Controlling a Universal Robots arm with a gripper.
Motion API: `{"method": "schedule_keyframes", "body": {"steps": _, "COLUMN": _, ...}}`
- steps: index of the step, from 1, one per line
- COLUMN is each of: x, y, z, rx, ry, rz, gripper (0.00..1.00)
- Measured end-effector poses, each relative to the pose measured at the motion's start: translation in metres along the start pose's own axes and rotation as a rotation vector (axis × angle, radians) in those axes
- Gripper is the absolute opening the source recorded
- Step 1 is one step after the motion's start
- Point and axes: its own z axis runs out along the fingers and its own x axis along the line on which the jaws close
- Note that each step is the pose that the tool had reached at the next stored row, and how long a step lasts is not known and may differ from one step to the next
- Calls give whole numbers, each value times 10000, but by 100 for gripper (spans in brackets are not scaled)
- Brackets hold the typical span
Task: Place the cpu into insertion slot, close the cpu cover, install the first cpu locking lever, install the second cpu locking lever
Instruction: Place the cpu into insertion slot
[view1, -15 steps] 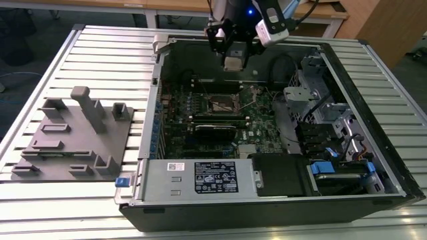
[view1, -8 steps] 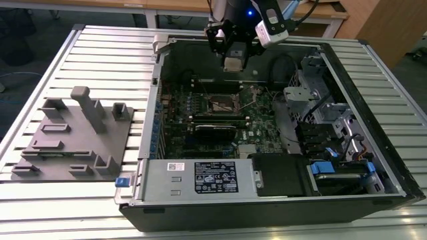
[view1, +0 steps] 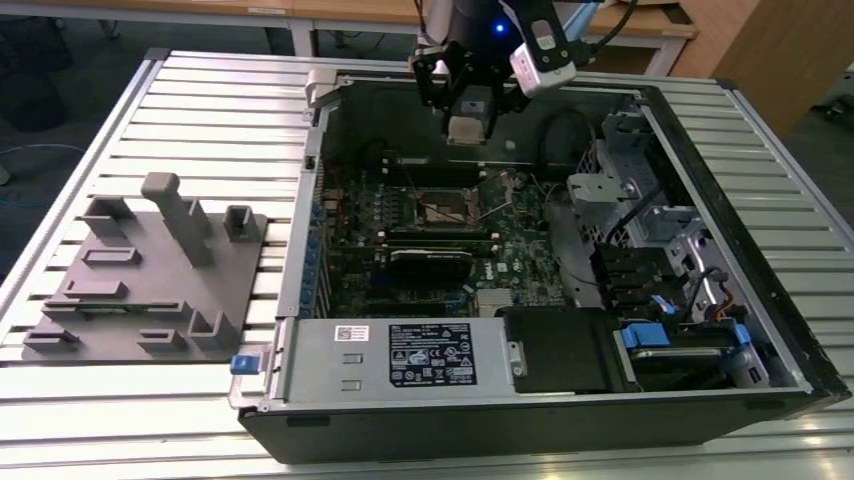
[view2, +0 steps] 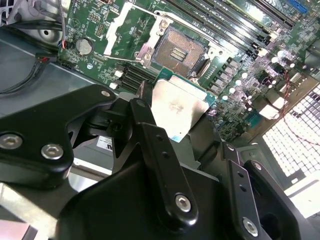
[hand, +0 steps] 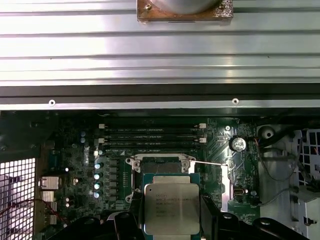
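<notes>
In the exterior view, an open computer case lies on a desk of metal slats. At the upper middle of the frame the gripper hangs over the far end of the case. Its fingers are closed on the cpu, which is held in the air and is apart from the board. The insertion slot is lower in the frame, near the centre, on the green motherboard. A grey fixture block stands on the desk on the exterior view's left.

In the second wrist view, the black fingers grip the cpu at two opposite edges, with its silvery top turned to the camera. The insertion slot is beyond it, uncovered, and its brownish contact field is visible.

In the first wrist view, the cpu sits between the fingers and hides part of the insertion slot. The long memory slots lie just beyond the slot.
</notes>
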Motion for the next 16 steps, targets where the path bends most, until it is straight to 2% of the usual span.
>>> {"method": "schedule_keyframes", "body": {"steps": 16, "x": 0, "y": -4, "z": 39, "rx": 2, "ry": 1, "rz": 0, "gripper": 54}}
